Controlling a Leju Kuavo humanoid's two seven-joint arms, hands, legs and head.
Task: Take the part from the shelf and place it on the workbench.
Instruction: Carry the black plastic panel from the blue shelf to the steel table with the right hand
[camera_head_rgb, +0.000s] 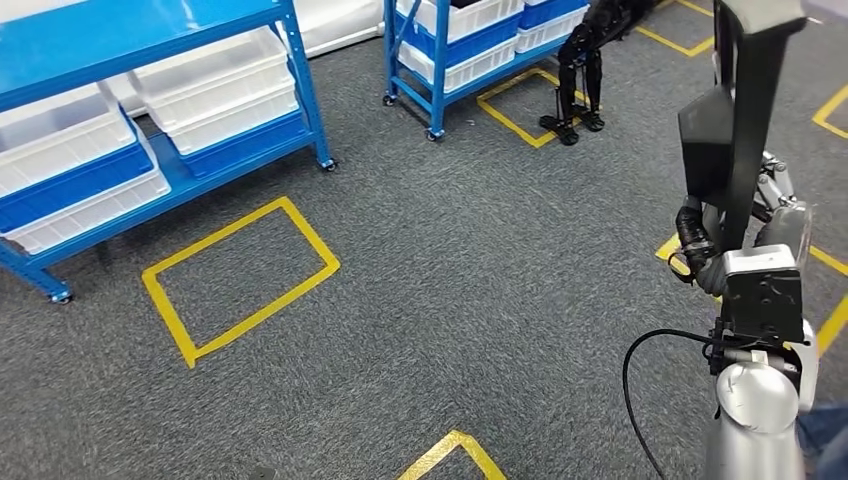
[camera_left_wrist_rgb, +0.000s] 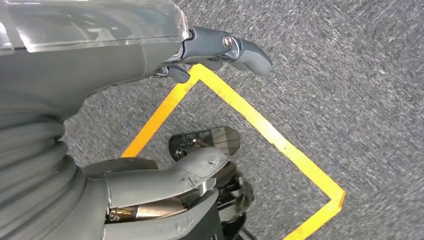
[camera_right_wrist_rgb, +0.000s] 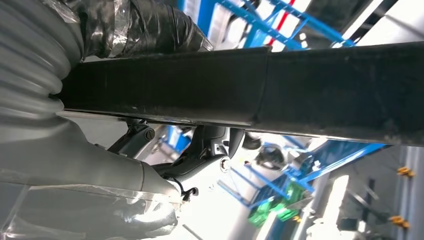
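Part (camera_head_rgb: 745, 110), long black bar, standing upright in R hand (camera_head_rgb: 775, 215), fingers gripping its lower section. L hand (camera_left_wrist_rgb: 150, 125) hanging w/ fingers apart, holding nothing, above yellow floor tape (camera_left_wrist_rgb: 260, 125).

Grey carpet floor (camera_head_rgb: 450, 300) marked with yellow tape rectangles (camera_head_rgb: 240, 275). At far left stands a blue metal shelf on wheels (camera_head_rgb: 190, 175) holding white bins (camera_head_rgb: 215, 90). A second blue shelf (camera_head_rgb: 440, 60) with white bins stands farther back, centre.
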